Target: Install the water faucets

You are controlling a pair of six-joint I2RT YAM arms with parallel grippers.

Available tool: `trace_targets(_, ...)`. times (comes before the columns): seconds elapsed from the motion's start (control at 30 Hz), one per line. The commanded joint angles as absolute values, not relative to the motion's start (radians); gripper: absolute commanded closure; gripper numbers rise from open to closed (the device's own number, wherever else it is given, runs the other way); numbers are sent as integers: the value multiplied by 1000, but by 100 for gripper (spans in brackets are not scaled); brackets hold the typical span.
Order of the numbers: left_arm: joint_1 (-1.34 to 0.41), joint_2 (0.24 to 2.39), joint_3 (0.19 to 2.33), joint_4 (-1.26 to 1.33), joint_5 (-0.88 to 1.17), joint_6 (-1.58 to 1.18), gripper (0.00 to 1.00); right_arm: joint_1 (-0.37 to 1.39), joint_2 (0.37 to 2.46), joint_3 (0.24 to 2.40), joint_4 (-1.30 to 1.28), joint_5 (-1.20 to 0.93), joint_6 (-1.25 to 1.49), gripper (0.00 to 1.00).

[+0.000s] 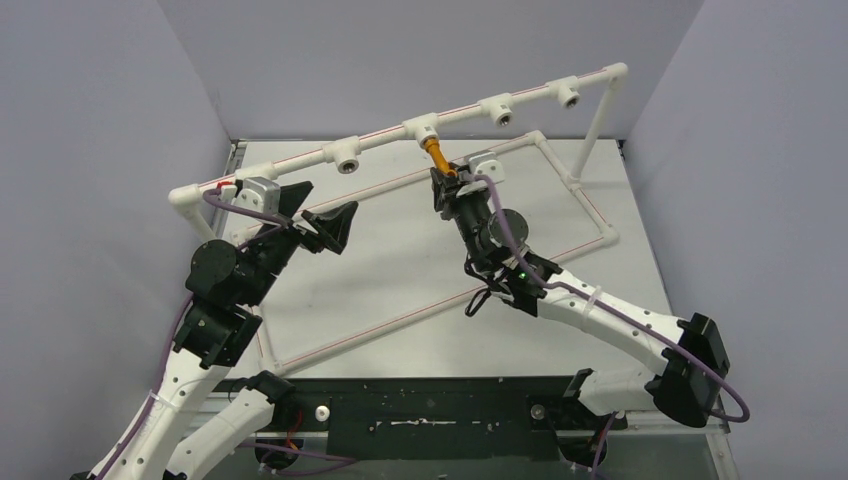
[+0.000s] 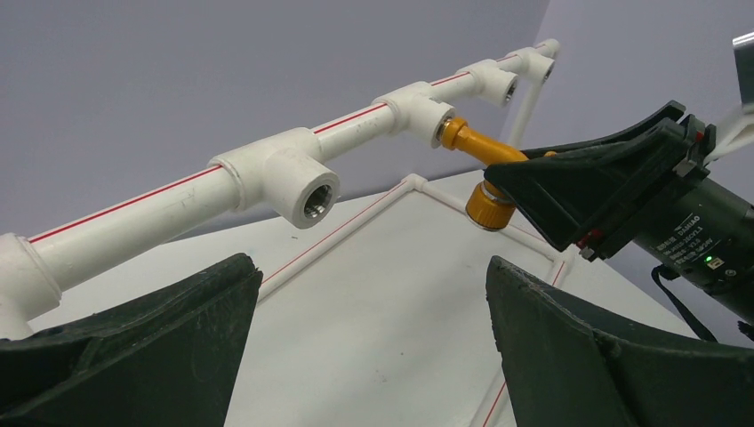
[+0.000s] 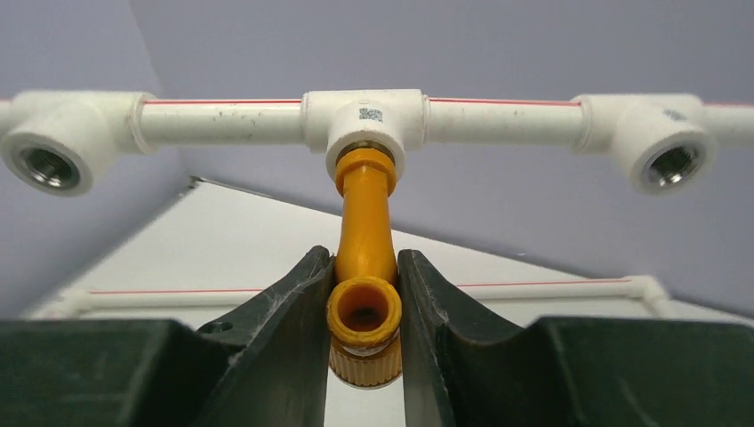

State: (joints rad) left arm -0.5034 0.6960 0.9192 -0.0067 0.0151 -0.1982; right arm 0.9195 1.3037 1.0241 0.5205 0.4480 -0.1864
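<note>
Faucet [image 3: 364, 200] at tee socket [image 3: 363, 116], far counter [image 1: 400, 265] edge.
Likely stiff, slick; gripped at bend by right tool [image 3: 363, 267]; left tool [image 2: 369, 267] agape, empty.

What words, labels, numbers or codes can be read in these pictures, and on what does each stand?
Nothing reads clearly.
Pale print on the green motor housing: too blurred to read.
Small dark square code on the middle pipe tee: too small to read.
</note>
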Motion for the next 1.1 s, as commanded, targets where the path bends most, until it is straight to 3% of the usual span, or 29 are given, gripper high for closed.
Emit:
trace_targets(0.0,-508,692,962,17,15,-198,3,856,1245,1009,635,403,341,100)
trace_targets(0.47,-509,694,960,17,14,-198,3,811,1234,960,621,375,1177,100)
trace_targets(0.7,-509,706,959,18,15,-199,3,810,1241,950,626,311,1271,100)
trace_targets(0.87,-509,708,960,17,14,-199,3,797,1217,976,496,265,1167,46)
trace_targets(0.93,-509,709,960,17,15,-199,3,782,1199,952,489,237,1142,33)
trace_targets(1.07,-508,714,961,17,24,-202,3,756,1153,901,474,195,1099,21)
